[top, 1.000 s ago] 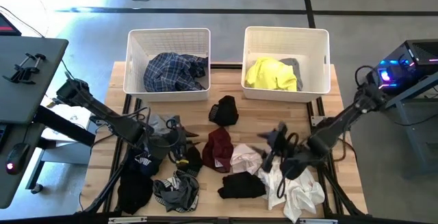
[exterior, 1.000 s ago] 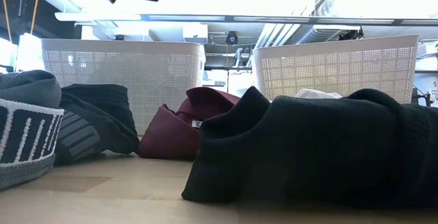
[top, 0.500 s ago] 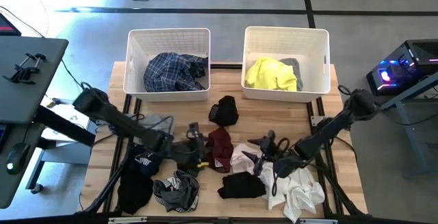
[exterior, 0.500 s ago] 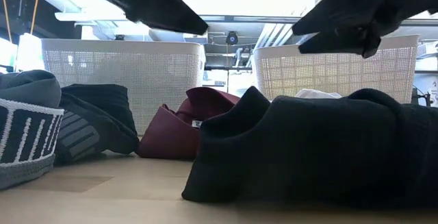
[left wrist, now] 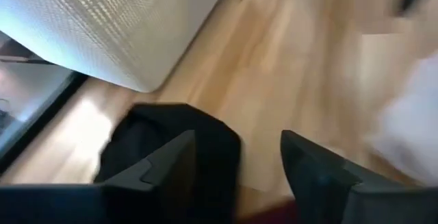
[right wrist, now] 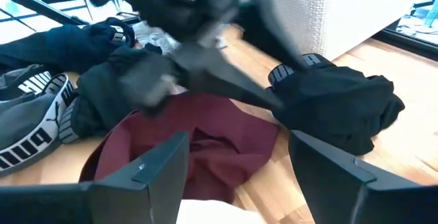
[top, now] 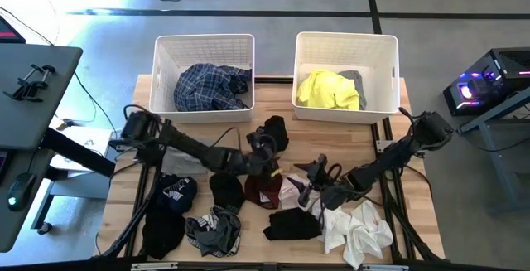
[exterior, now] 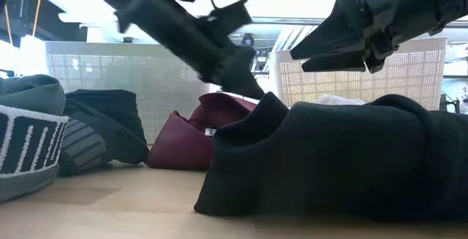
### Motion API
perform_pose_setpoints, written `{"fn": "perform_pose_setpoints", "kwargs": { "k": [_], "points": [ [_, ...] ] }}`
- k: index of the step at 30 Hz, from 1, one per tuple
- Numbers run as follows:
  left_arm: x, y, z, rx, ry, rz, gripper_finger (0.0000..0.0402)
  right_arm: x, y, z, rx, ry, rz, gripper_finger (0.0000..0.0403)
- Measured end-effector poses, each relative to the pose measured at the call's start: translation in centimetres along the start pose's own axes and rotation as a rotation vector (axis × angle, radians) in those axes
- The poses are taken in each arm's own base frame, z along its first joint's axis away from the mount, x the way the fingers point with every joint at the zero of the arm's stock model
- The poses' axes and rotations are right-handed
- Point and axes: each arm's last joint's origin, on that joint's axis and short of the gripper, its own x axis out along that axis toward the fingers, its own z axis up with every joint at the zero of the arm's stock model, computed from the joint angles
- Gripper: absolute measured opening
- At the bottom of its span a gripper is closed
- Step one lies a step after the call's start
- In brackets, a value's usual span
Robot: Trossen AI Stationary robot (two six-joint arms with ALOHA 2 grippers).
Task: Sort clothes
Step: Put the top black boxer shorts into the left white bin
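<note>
Wooden slats make up the table (top: 389, 97), which carries two white bins along its 12 o'clock edge: the left bin (top: 204, 45) holds a blue plaid shirt (top: 211, 87), the right bin (top: 346, 43) a neon yellow garment (top: 325, 89) with something grey behind it, so darks and lights seem to be going to separate bins. Loose clothes crowd the 6 o'clock half: a maroon piece (top: 263, 186) at the centre, a black bundle (top: 272, 133) just toward 12 o'clock from it, a white heap (top: 358, 231) at 5 o'clock, a flat black piece (top: 292, 223) at 6, and grey and dark items at 7. The left gripper (top: 267, 145) reaches in from 9 o'clock, its fingers (left wrist: 171, 169) spread wide and holding nothing, poised at the black bundle, probably to pick it up for the dark bin. The right gripper (top: 308, 174) comes in from 3 o'clock, fingers (right wrist: 147, 172) also parted and empty, aimed over the maroon piece toward the left arm, likely its next target.
</note>
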Motion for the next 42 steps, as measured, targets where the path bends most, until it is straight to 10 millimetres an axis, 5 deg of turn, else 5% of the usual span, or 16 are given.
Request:
{"fn": "perform_pose_setpoints", "kwargs": {
  "k": [8,15,19,29,36,42],
  "points": [
    [4.5,2.6,-0.4,-0.039,0.080,0.081,0.0256,-0.1,0.1,0.0,0.018,0.003,0.016,0.0236],
    [8.0,3.7,-3.4,-0.071,0.190,-0.068,0.0251,-0.1,0.2,0.1,0.030,0.000,0.025,0.0236],
    [8.3,3.5,-4.3,-0.026,0.239,-0.113,0.0225,-0.1,0.2,0.1,0.033,0.004,0.030,0.0236],
    [7.2,2.4,-3.0,0.077,0.328,-0.171,0.0027,-0.2,0.6,0.4,0.076,-0.022,0.056,0.0236],
    [4.1,1.3,-0.2,0.212,0.306,-0.135,0.0031,-0.8,1.2,0.6,0.094,-0.045,0.095,0.0236],
    [-1.2,1.0,3.7,0.241,0.200,-0.080,0.0029,-1.2,1.5,0.5,0.096,-0.053,0.109,0.0236]
  ]
}}
